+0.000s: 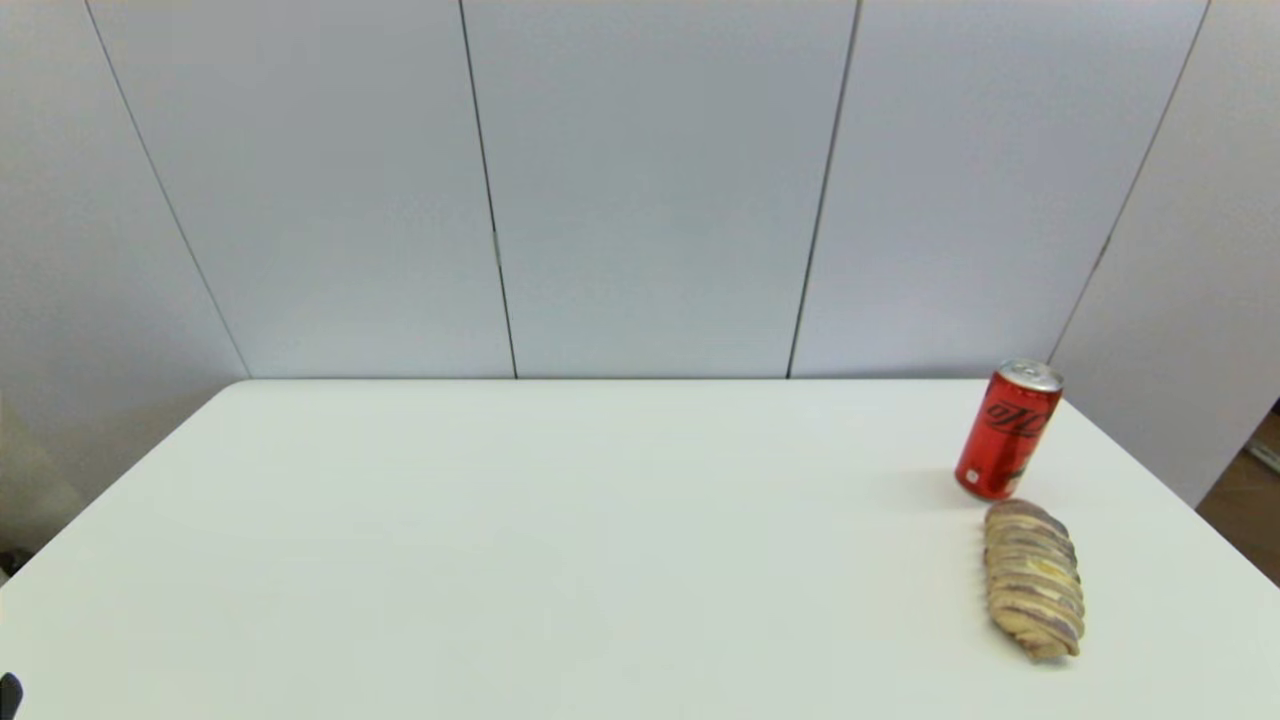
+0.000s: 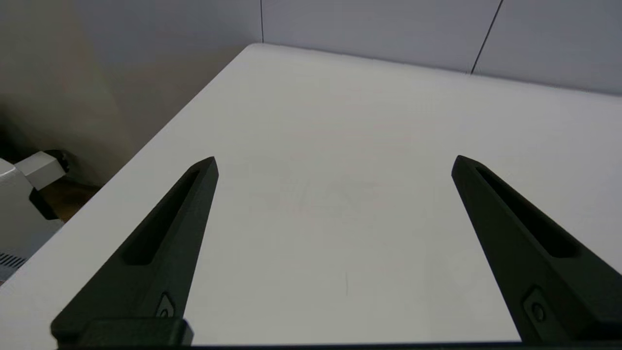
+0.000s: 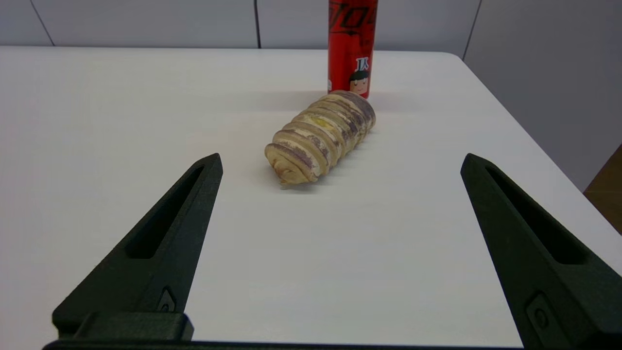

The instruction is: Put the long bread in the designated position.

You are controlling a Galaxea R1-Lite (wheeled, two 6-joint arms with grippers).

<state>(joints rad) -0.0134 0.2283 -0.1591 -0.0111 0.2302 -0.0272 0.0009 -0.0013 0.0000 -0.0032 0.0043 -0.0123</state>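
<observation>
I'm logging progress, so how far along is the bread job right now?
Nothing looks done yet. The long bread lies on the table at the robot's right, just in front of the upright red can. In hand: the right gripper is open, facing the bread but short of it. The left gripper is open over bare tabletop. Left: grasp, carry, set down.

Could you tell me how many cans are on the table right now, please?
1. The can stands upright at the table's far right, just beyond the bread. Nothing in view could hide another.
</observation>
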